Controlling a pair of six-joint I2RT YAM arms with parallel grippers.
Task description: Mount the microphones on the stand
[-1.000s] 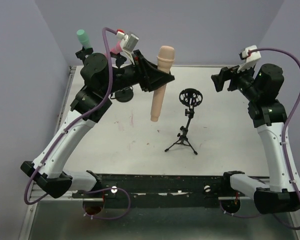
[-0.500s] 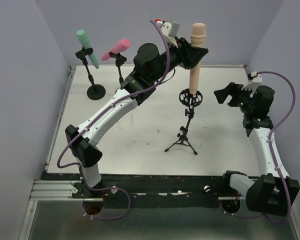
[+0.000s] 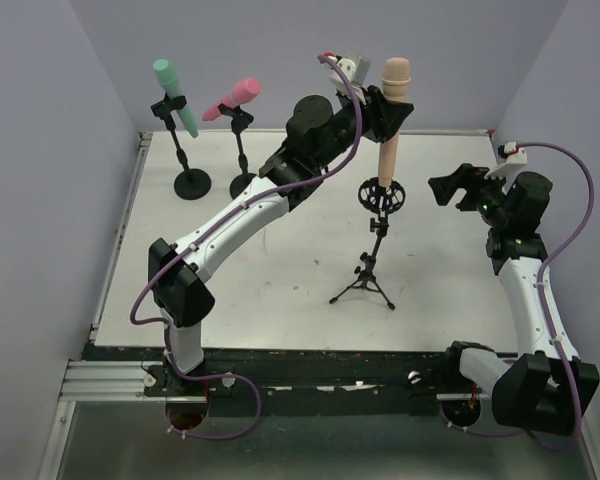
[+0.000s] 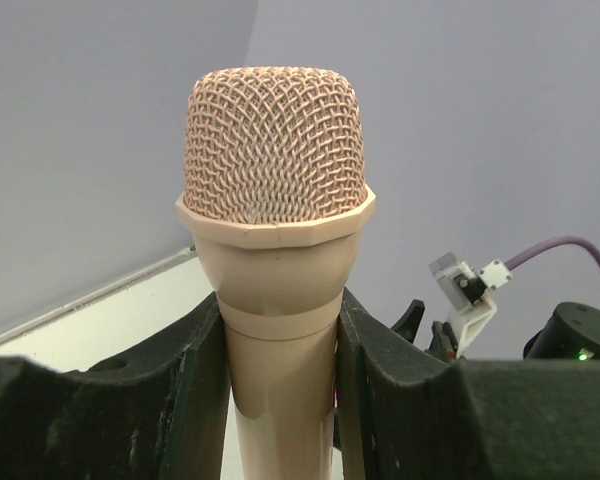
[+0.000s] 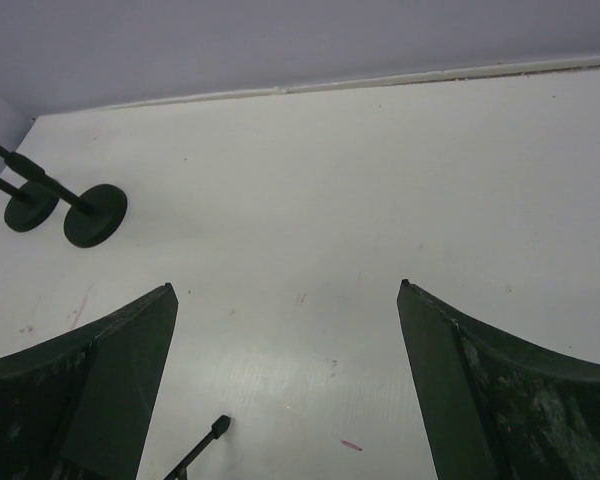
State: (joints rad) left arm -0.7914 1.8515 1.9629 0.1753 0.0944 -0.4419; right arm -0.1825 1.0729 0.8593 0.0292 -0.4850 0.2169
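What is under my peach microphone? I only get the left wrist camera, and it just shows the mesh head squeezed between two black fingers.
Observer: The peach microphone hangs upright, and its bottom end reaches the black holder ring on top of the tripod stand.
Operator: Where are the other microphones?
Observer: The teal-green microphone and the pink microphone each sit tilted in a clip on the round-base stands at the far left.
Operator: Is the other arm helping?
Observer: No. The right end effector is open and holds nothing, off to the right of the tripod stand.
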